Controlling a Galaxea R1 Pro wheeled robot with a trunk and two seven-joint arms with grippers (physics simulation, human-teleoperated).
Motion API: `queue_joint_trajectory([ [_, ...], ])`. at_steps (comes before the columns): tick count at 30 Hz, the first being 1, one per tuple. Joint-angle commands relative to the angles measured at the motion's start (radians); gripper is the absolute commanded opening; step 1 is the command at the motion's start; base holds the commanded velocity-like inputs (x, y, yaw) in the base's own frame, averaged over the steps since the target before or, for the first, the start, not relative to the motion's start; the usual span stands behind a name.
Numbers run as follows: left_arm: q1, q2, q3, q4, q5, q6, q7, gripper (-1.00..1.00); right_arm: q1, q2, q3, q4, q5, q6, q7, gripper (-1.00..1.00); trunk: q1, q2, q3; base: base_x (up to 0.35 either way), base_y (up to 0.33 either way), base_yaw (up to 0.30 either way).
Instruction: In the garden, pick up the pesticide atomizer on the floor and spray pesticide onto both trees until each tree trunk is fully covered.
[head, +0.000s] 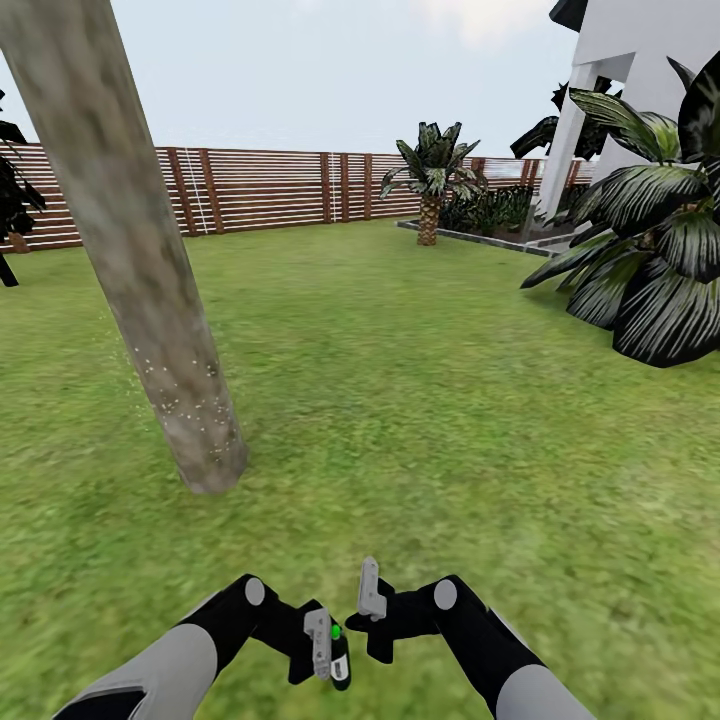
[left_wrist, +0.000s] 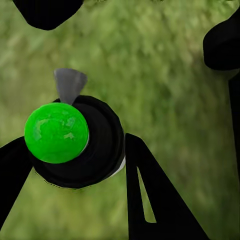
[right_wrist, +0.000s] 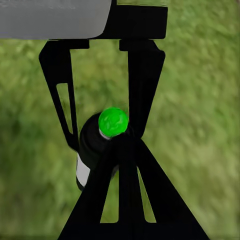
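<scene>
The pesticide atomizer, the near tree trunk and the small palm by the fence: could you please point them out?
pesticide atomizer (left_wrist: 56, 132): left wrist view, green top.
tree trunk (head: 150, 300): head view, mid-column.
palm (head: 428, 220): head view, scaly stem.

The blurry green grass floor (head: 400, 400) bears 1 pale grey-brown mottled tree trunk (head: 140, 260) at 10 o'clock, a short scaly-trunk palm (head: 430, 190) at 12 o'clock, and a dark broad-leaved shrub (head: 650, 260) at 2 o'clock.

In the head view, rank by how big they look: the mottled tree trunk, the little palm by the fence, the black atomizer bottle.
1. Mottled pale tree trunk
2. Small palm by the fence, though it stands farther off
3. Black green-topped atomizer bottle
</scene>
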Motion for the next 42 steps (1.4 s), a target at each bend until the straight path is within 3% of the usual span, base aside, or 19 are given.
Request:
queue_joint_trajectory([
  [1,0.000,-0.004,0.009,-0.001,-0.009,-0.004,-0.006,-1.00,0.000,0.000,-0.001,-0.001,0.010,-0.007,0.001,-1.00,0.000,0.000,-0.001,0.000,0.000,0.000],
  [42,0.000,-0.021,0.009,-0.007,-0.007,-0.003,-0.009,-1.00,0.000,-0.002,-0.006,0.006,0.013,-0.010,0.001,-1.00,0.000,0.000,-0.001,0.000,0.000,0.000],
])
